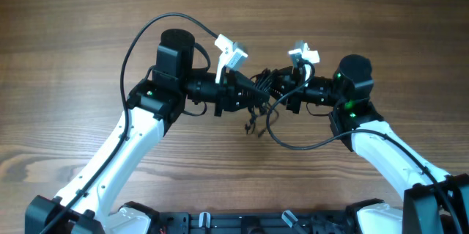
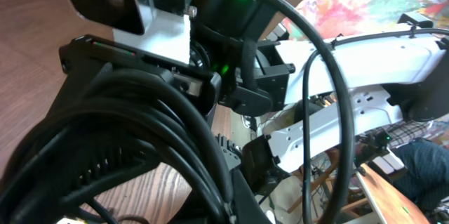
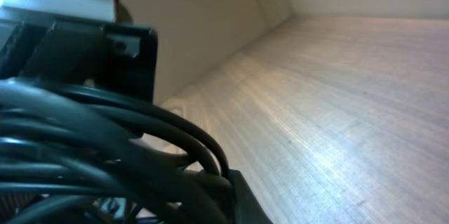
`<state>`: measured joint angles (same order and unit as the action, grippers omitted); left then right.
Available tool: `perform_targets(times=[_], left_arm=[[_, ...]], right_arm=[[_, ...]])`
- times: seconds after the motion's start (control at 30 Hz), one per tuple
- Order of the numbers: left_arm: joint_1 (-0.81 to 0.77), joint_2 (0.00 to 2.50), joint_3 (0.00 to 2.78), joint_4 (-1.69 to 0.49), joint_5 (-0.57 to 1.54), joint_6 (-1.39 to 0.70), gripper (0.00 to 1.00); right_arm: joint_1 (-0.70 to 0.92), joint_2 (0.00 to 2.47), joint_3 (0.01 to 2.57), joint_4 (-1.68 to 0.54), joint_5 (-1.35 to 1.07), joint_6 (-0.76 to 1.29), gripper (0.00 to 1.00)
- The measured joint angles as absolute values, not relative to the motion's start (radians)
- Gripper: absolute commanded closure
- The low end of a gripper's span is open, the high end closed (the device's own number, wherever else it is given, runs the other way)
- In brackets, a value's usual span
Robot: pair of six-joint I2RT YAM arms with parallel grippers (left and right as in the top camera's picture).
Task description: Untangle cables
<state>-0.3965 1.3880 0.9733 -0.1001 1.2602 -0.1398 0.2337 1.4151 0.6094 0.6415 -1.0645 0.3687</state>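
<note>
Overhead, left gripper (image 1: pixel 250 96) and right gripper (image 1: pixel 284 92) both clamp the cables (image 1: pixel 265 81) above the table (image 1: pixel 73 43), apparently to pass them from left to right.

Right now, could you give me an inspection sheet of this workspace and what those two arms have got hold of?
Surface: wooden table, plain grain, no marks seen.
Job's things: cables, a thin black tangle bunched between the two tools, loose ends trailing out.
Clutter: nothing seen.
Tools: left tool and right tool are both shut, meeting at the tangle and seemingly gripping it.
Cables: thicker arm wires loop beside each arm.
Surroundings: colourful patterned cloth beyond the table, seen in the left wrist view.
</note>
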Motion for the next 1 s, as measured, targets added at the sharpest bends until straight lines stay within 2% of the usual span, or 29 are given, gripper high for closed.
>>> perform_targets(times=[0.03, 0.07, 0.1, 0.27, 0.37, 0.47, 0.6, 0.77, 0.9, 1.0], left_arm=[[-0.397, 1.390, 0.973, -0.097, 1.259, -0.143, 0.54], [-0.397, 1.390, 0.973, -0.096, 1.262, -0.140, 0.13], [-0.397, 1.390, 0.974, -0.095, 1.265, -0.140, 0.00], [-0.397, 1.390, 0.974, -0.096, 1.211, -0.156, 0.00], [-0.397, 1.390, 0.974, -0.095, 1.101, -0.222, 0.00], [-0.397, 1.390, 0.974, -0.081, 0.963, -0.296, 0.00], [-0.397, 1.390, 0.974, -0.099, 0.788, -0.333, 0.00], [-0.397, 1.390, 0.975, -0.187, 0.580, -0.344, 0.01], [-0.369, 1.390, 0.975, -0.250, 0.496, -0.347, 0.28], [-0.334, 1.390, 0.976, -0.303, 0.488, -0.321, 0.34]], right_arm=[[0.234, 1.415, 0.609, 0.646, -1.044, 0.384, 0.96], [0.234, 1.415, 0.609, 0.646, -1.020, 0.403, 0.96], [0.232, 1.415, 0.609, 0.639, -0.996, 0.428, 0.96], [0.175, 1.415, 0.609, 0.550, -0.933, 0.640, 0.96], [0.130, 1.415, 0.611, 0.437, -0.914, 0.772, 0.95], [0.102, 1.415, 0.611, 0.294, -0.912, 0.787, 0.95], [0.102, 1.415, 0.622, 0.067, -0.919, 0.669, 0.95], [0.104, 1.420, 0.831, -0.532, -0.752, 0.366, 0.95], [0.107, 1.420, 1.090, -0.743, -0.570, 0.146, 0.96], [0.130, 1.419, 1.165, -0.781, -0.493, 0.060, 0.96]])
